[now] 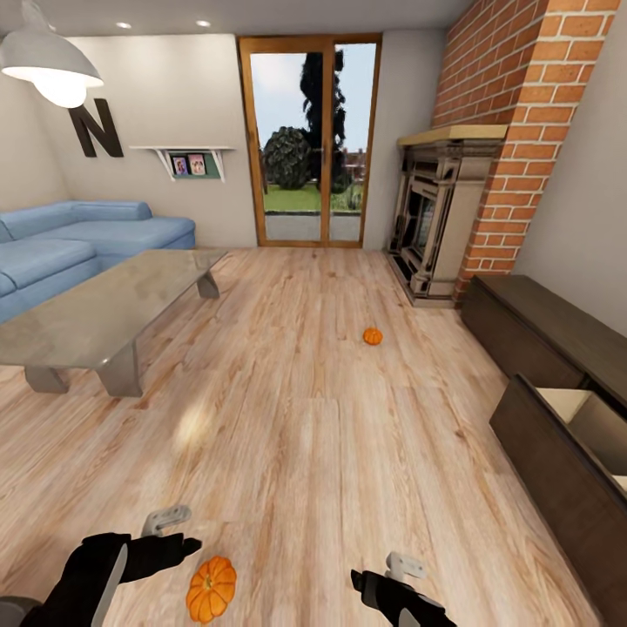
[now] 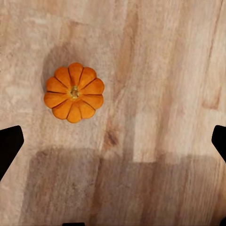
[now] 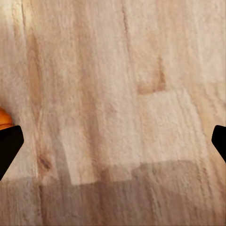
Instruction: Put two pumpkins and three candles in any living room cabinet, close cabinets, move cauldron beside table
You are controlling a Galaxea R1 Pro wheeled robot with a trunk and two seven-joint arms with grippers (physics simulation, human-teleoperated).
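Observation:
One orange ribbed pumpkin [image 1: 212, 589] lies on the wood floor just in front of me, between my two arms. In the left wrist view this pumpkin [image 2: 74, 92] sits stem up, off to one side of the open left gripper [image 2: 113, 143]. My left gripper [image 1: 174, 544] hovers beside it, empty. The right gripper [image 1: 370, 582] is also open and empty over bare floor, and an orange sliver of the pumpkin [image 3: 4, 118] touches the edge of its wrist view. A second pumpkin [image 1: 373, 336] lies farther off mid-room. The cabinet [image 1: 540, 335] runs along the right wall with one drawer [image 1: 582, 413] pulled open. The candles and the cauldron are out of view.
The glossy table [image 1: 96, 318] stands at the left with a blue sofa [image 1: 78, 239] behind it. A brick fireplace [image 1: 444, 218] is at the back right and glass doors [image 1: 312, 139] at the far wall. Wood floor stretches between table and cabinet.

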